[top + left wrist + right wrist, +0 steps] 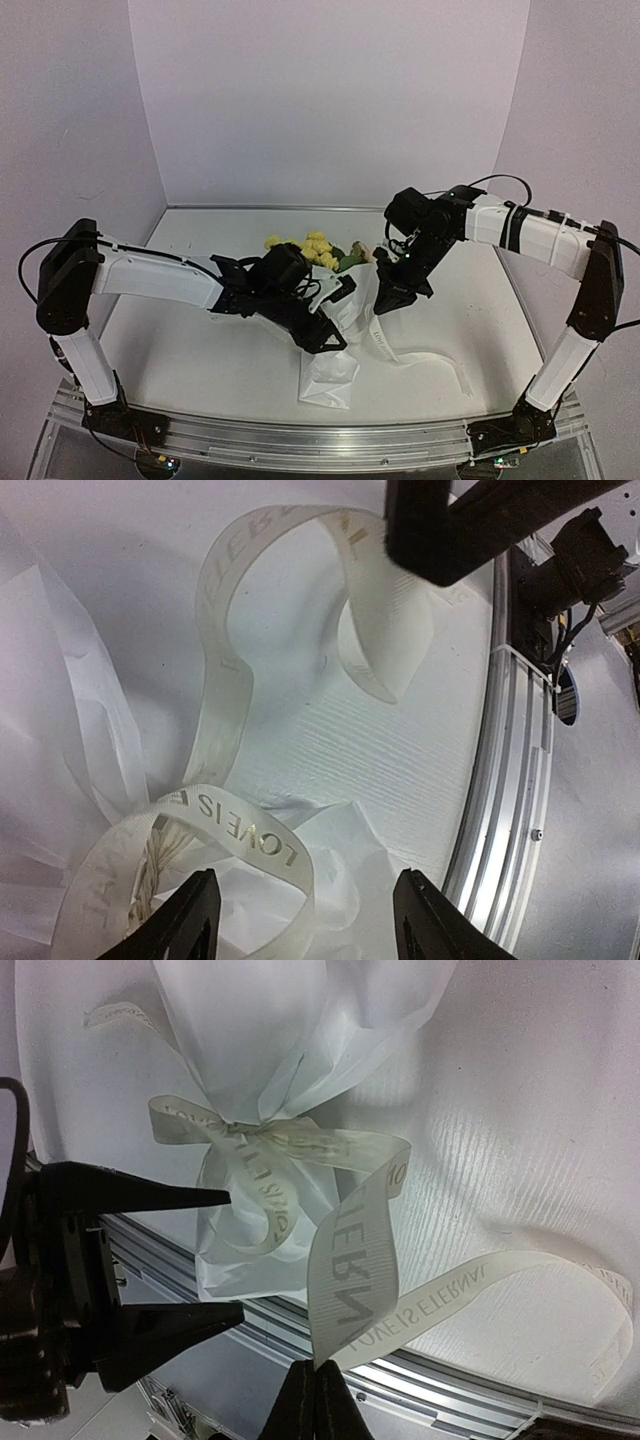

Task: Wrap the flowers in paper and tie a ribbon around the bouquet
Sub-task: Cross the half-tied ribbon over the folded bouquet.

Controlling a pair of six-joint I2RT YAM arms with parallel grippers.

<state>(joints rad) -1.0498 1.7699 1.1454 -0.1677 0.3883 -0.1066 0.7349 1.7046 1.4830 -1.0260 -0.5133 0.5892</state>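
right gripper [315,1378] clamped on the ribbon [350,1270], left gripper [305,885] with jaws apart just beside the tied loops at the waist of the bouquet [250,1030]

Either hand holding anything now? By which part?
Right hand pinches the ribbon mid-tail, at the bend between the knot and the free end. Left hand is open, holding nothing.

White arm shells [150,275], black joints [68,275], looping black cables [505,178]
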